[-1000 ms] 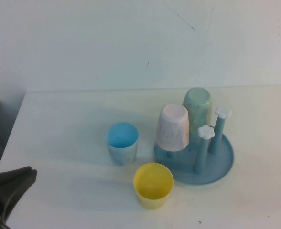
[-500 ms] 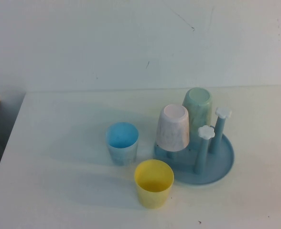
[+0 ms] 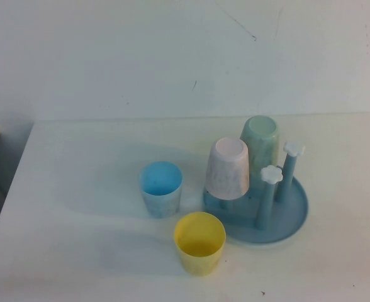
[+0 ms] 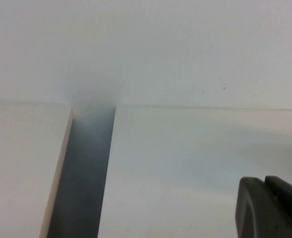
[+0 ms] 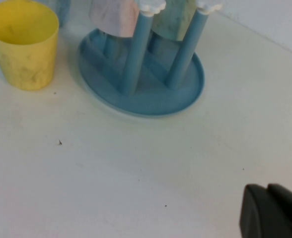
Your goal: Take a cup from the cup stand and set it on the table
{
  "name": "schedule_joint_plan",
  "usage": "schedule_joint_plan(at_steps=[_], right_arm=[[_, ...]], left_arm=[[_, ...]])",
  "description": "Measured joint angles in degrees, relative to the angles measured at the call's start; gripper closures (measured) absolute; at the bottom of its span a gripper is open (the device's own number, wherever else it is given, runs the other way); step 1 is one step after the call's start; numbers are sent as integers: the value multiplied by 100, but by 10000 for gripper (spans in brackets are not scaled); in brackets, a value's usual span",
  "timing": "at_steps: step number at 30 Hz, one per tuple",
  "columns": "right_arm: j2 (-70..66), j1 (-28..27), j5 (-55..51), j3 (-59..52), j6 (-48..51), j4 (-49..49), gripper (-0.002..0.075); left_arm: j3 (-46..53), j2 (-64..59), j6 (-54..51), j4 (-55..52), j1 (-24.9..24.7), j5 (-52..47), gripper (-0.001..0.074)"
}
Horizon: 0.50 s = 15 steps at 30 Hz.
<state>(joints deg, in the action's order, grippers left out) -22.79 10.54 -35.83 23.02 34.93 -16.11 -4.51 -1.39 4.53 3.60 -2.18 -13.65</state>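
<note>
The white table carries the cup stand, with the yellow cup and blue cup upright just beside it.

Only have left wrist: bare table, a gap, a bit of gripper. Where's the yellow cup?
Observer: The yellow cup stands upright on the table, just off the stand, on its near-left side.
Operator: Anything left on the stand?
Observer: Two cups upside down on pegs: the pink cup and the green cup.
Operator: Where are the grippers?
Observer: Neither is in the high view. The right gripper shows in its own wrist view, over bare table with the stand and yellow cup ahead. The left gripper is the bit you see, by the table's left edge.
</note>
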Motion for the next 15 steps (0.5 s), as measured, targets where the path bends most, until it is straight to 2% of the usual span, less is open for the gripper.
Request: schedule_joint_plan(at_steps=[4, 15], right_arm=[[0, 0, 0, 0, 0, 0, 728], [0, 0, -94, 0, 0, 0, 728]], left_arm=[[412, 188, 2, 118, 219, -25, 737], [602, 188, 12, 131, 134, -451, 737]])
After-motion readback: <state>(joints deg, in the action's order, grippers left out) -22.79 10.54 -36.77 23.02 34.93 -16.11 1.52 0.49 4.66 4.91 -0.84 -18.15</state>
